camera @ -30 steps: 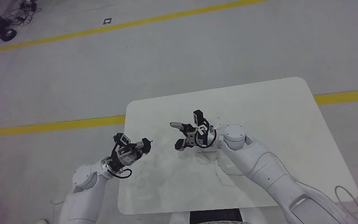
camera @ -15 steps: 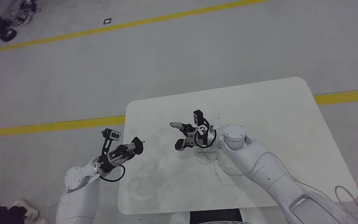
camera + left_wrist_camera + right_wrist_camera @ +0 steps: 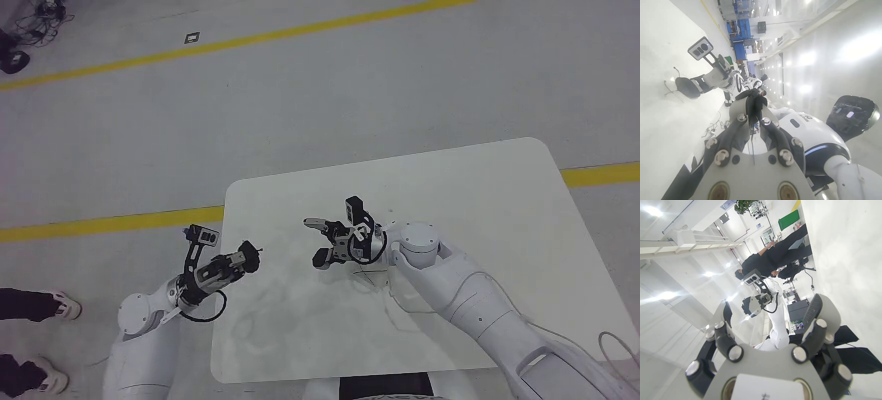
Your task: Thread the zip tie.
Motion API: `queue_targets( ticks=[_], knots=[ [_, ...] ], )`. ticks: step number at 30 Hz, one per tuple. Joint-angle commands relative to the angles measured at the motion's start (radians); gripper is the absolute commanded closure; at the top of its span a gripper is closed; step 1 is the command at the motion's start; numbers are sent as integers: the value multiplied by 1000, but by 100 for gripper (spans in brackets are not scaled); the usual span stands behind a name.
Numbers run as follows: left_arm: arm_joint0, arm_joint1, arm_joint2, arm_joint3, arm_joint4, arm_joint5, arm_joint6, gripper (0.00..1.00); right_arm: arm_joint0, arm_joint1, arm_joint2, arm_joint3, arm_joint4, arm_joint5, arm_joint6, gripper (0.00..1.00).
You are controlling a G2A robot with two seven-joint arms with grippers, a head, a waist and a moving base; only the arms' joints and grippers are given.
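Note:
My left gripper point(image 3: 753, 98) is shut on a thin black zip tie point(image 3: 752, 132), whose strand runs back between the fingers toward the wrist. From above, that left gripper point(image 3: 245, 260) hovers at the white table's left edge, pointing at the other arm. My right gripper point(image 3: 317, 241) hangs over the table's left-middle part, facing the left one with a gap between them. In its own wrist view the right gripper point(image 3: 770, 306) is open with nothing between the ribbed pads point(image 3: 813, 308), and the left gripper point(image 3: 751, 307) shows beyond them.
The white table point(image 3: 480, 190) has rounded corners and a bare top to the right and behind the grippers. Grey floor with yellow lines point(image 3: 110, 225) surrounds it.
The left arm drew back off the table's left edge and turned its wrist, then edged slightly toward the right gripper again. The right arm has stayed still.

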Motion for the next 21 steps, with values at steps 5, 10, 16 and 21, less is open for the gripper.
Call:
queue_targets(
  ticks=[5, 10, 16, 21],
  knots=[
    [0, 15, -8, -43, 46, 0, 0, 100, 0, 0, 0, 0, 0, 0, 0, 0],
    [-14, 29, -7, -35, 47, 0, 0, 100, 0, 0, 0, 0, 0, 0, 0, 0],
    [-19, 34, -7, -32, 32, 0, 0, 100, 0, 0, 0, 0, 0, 0, 0, 0],
    [-19, 34, -7, -32, 32, 0, 0, 100, 0, 0, 0, 0, 0, 0, 0, 0]
  ],
)
